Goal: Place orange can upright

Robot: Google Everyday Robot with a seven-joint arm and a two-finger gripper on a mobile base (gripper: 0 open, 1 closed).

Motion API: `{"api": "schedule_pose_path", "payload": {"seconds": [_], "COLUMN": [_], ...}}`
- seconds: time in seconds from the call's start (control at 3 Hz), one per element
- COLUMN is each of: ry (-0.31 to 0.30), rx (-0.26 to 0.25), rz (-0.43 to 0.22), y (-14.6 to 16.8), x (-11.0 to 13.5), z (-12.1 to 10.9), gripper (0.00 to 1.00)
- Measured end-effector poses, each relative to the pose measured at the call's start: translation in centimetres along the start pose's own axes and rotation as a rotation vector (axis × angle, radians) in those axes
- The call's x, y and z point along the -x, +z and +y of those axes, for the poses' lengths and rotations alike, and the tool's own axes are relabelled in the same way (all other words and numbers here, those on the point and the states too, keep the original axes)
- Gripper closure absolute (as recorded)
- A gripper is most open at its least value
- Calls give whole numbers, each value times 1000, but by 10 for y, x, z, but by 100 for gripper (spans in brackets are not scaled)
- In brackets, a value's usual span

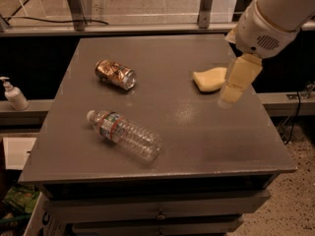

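beside the sponge (pixel 208 79) hovers the hand (pixel 229 95), grip unclear; orange can (pixel 115 74) and bottle (pixel 125 135) lie well away.

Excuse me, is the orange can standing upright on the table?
No, the orange can lies on its side on the table, while the gripper hovers beside the yellow sponge.

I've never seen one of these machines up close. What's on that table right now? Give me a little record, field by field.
table: grey top, drawers below
orange can: lying on its side, back left; not yet upright
water bottle: clear plastic, lying on its side, front left
sponge: yellow, back right
gripper: over the table's right part, next to the sponge, well apart from the can
pump bottle: upright on the ledge left of the table
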State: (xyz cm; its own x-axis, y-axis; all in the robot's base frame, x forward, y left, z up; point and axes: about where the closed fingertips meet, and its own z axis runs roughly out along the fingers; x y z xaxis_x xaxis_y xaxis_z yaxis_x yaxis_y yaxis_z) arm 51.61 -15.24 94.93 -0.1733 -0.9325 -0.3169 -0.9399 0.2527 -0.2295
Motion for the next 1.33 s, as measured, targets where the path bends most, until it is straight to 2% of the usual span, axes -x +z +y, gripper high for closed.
{"api": "schedule_pose_path", "payload": {"seconds": [0.33,0.67,1.33], "ry": [50,46,39], "rx": [44,41,60], "rz": [-105,-108,-125], "y": [40,41,75], "x": [91,92,147], "z": [-33,-32,-22], "gripper": [0,0,0]}}
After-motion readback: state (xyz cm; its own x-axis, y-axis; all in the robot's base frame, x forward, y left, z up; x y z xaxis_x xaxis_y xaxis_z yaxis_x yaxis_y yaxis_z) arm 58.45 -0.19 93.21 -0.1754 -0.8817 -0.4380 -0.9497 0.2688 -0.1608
